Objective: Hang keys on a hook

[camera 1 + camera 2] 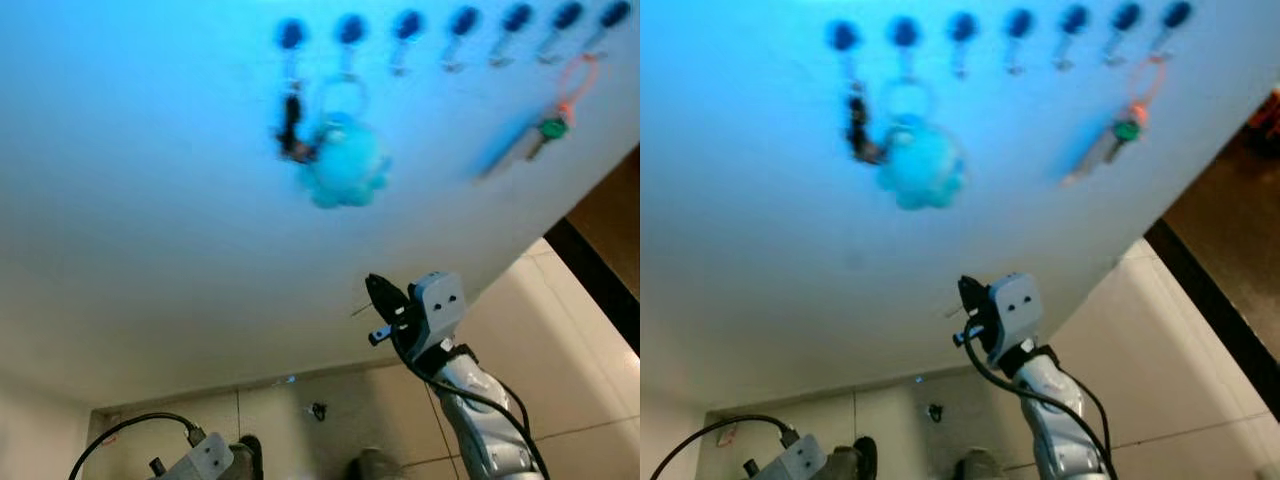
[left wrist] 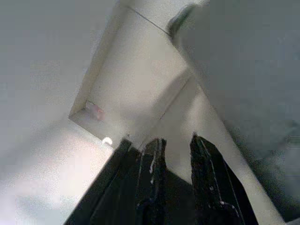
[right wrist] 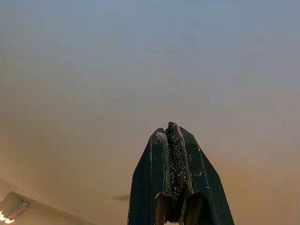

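My left gripper (image 1: 215, 455) hangs idle low by the floor, and in its wrist view its fingers (image 2: 154, 164) stand a narrow gap apart with nothing between them. On the wall (image 1: 150, 250), a row of dark-capped hooks (image 1: 408, 25) runs along the upper edge. At the left end of that row a small dark bunch of keys (image 1: 291, 135) dangles from the first hook (image 1: 290, 35), touching a fluffy blue pompom (image 1: 345, 165) whose ring hangs from the second hook, so I judge these keys are already hung and the pompom marks them so they are easy to find. The hooks in the middle of the row look bare, though the view is blurred. My right gripper (image 1: 388, 305) is raised in front of the wall, below the pompom and well apart from every hook; its fingers (image 3: 174, 159) are pressed together on nothing, which reads to me as a hand with no load to carry. Toward the right end of the row, a green-headed key (image 1: 550, 128) on an orange loop (image 1: 578, 78) hangs from one of the last hooks.
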Controlling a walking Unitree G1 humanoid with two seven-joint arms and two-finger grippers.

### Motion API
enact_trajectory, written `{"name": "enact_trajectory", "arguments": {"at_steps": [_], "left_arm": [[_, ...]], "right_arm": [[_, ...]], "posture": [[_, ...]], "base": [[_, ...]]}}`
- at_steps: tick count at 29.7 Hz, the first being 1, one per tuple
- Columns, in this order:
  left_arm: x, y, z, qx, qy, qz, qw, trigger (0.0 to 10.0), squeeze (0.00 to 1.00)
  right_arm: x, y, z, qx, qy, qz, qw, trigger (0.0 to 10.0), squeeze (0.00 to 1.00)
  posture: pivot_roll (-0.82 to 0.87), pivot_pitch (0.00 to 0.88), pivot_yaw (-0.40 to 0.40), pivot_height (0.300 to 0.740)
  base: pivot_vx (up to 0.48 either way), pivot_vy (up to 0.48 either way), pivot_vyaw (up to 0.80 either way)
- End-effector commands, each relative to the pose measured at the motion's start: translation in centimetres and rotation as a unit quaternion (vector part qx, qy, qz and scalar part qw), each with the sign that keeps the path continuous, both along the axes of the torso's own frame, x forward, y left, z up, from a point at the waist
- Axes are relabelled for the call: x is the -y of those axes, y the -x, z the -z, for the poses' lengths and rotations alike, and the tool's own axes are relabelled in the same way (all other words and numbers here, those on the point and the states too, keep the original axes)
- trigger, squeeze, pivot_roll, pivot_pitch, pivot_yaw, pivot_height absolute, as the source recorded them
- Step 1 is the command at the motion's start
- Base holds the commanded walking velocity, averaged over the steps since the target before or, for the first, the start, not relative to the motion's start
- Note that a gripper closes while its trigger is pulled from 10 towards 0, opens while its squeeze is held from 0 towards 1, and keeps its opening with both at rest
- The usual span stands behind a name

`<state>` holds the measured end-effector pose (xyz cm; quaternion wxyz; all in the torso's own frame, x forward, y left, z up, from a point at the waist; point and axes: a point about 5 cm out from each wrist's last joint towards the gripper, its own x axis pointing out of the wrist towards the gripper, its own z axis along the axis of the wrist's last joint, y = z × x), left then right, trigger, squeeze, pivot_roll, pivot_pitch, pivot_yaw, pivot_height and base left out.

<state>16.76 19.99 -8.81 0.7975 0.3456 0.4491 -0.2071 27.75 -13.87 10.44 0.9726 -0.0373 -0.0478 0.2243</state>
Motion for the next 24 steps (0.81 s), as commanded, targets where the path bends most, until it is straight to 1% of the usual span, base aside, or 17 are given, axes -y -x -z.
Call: {"name": "enact_trajectory", "arguments": {"at_steps": [1, 6, 8, 11, 12, 15, 16, 17, 18, 19, 20, 21, 22, 23, 24], "left_arm": [[0.0, 0.7, 0.3, -0.011, 0.0, 0.0, 1.0, 10.0, 0.0], [-0.1, 0.8, 0.3, -0.011, -0.001, 0.0, 1.0, 10.0, 0.0], [-0.1, 0.8, 0.4, -0.012, 0.0, -0.004, 1.0, 10.0, 0.0], [-0.2, 1.0, 0.4, -0.013, 0.01, -0.028, 0.999, 10.0, 0.0], [-0.2, 1.0, 0.4, -0.013, 0.01, -0.028, 0.999, 10.0, 0.0], [-0.3, 1.0, 0.4, -0.012, 0.018, -0.042, 0.999, 10.0, 0.0], [-0.3, 1.0, 0.4, -0.012, 0.018, -0.042, 0.999, 10.0, 0.0], [-0.4, 0.9, 0.3, -0.008, 0.027, -0.06, 0.998, 10.0, 0.0], [-0.4, 0.9, 0.3, -0.008, 0.027, -0.06, 0.998, 10.0, 0.0], [-0.4, 0.7, 0.2, 0.0, 0.036, -0.077, 0.996, 10.0, 0.0], [-1.1, 0.4, -0.1, 0.013, 0.046, -0.093, 0.995, 10.0, 0.0], [-1.7, 0.2, -0.3, 0.023, 0.052, -0.102, 0.993, 10.0, 0.0], [-2.1, -0.2, -0.7, 0.04, 0.063, -0.113, 0.991, 10.0, 0.0], [-2.1, -0.2, -0.7, 0.04, 0.063, -0.113, 0.991, 10.0, 0.0], [-2.4, -0.7, -1.1, 0.056, 0.076, -0.123, 0.988, 10.0, 0.0]], "right_arm": [[0.3, 0.1, 0.3, -0.006, -0.002, 0.006, 1.0, 10.0, 0.0], [0.3, 0.1, 0.3, -0.005, -0.003, 0.006, 1.0, 10.0, 0.0], [0.3, 0.1, 0.3, -0.004, -0.003, 0.005, 1.0, 10.0, 0.0], [0.1, 0.1, -0.2, 0.002, -0.008, -0.003, 1.0, 10.0, 0.0], [0.1, 0.1, -0.2, 0.002, -0.008, -0.003, 1.0, 10.0, 0.0], [-0.4, 0.1, -1.1, 0.014, -0.019, -0.019, 1.0, 10.0, 0.0], [-0.4, 0.1, -1.1, 0.014, -0.019, -0.019, 1.0, 10.0, 0.0], [-0.9, 0.1, -2.2, 0.033, -0.023, -0.034, 0.999, 10.0, 0.0], [-0.9, 0.1, -2.2, 0.033, -0.023, -0.034, 0.999, 10.0, 0.0], [-1.4, 0.0, -3.5, 0.055, -0.03, -0.046, 0.997, 10.0, 0.0], [-1.7, -0.1, -5.0, 0.078, -0.038, -0.057, 0.995, 10.0, 0.0], [-1.9, -0.1, -6.0, 0.094, -0.043, -0.063, 0.993, 10.0, 0.0], [-2.2, 0.0, -7.0, 0.107, -0.052, -0.076, 0.99, 10.0, 0.0], [-2.2, 0.0, -7.0, 0.107, -0.052, -0.076, 0.99, 10.0, 0.0], [-2.4, 0.1, -7.9, 0.118, -0.057, -0.09, 0.987, 10.0, 0.0]], "posture": [[-0.15, 0.156, 0.065, 0.74], [-0.15, 0.158, 0.066, 0.74], [-0.15, 0.158, 0.066, 0.74], [-0.15, 0.16, 0.067, 0.74], [-0.15, 0.16, 0.067, 0.74], [-0.15, 0.163, 0.072, 0.74], [-0.15, 0.163, 0.072, 0.74], [-0.16, 0.163, 0.073, 0.74], [-0.16, 0.163, 0.073, 0.74], [-0.16, 0.164, 0.073, 0.74], [-0.16, 0.163, 0.072, 0.74], [-0.16, 0.163, 0.072, 0.74], [-0.15, 0.164, 0.07, 0.74], [-0.15, 0.164, 0.07, 0.74], [-0.15, 0.163, 0.068, 0.74]], "base": [[0.0, -0.307, 0.0], [0.0, -0.305, 0.0], [0.0, 0.0, 0.0], [0.0, 0.0, 0.0], [0.0, 0.0, 0.0], [0.0, 0.0, 0.0], [0.0, 0.0, 0.0], [0.0, 0.0, 0.0], [0.0, 0.0, 0.0], [0.0, 0.0, 0.0], [0.0, 0.0, 0.0], [0.0, 0.0, 0.0], [0.0, 0.0, 0.0], [0.0, 0.0, 0.0], [0.0, 0.0, 0.0]]}}
